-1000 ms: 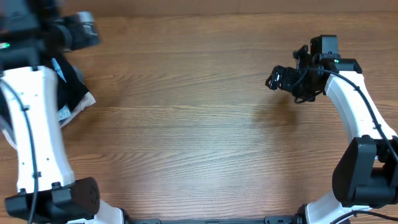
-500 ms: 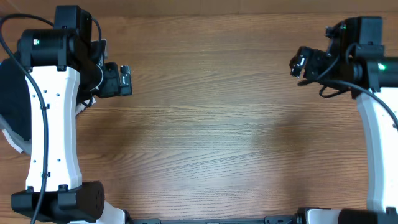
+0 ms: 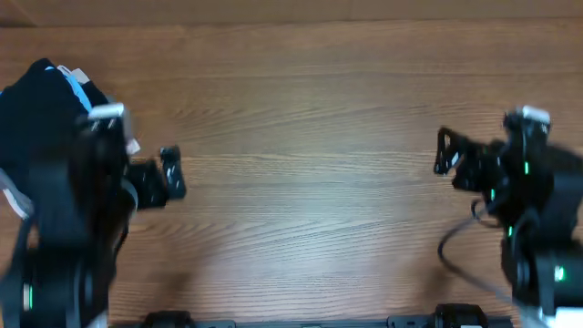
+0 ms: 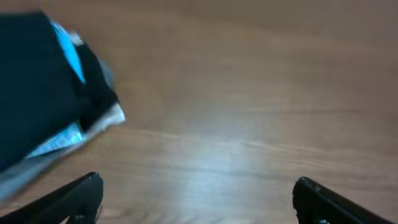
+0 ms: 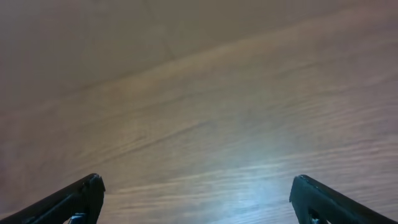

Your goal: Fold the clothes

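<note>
Seemingly we cannot show a fold yet: shirt [image 3: 36, 105] bundled far left, left gripper [image 3: 176, 173] and right gripper [image 3: 442, 153] spread, empty.

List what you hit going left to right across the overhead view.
black garment → left gripper, jaws open → bare stretch of the table → right gripper, jaws open

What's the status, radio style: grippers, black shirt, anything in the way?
Left gripper open, empty. Right gripper open, empty. Black T-shirt heaped far left, untouched. Light blue garment bundled with it.
</note>
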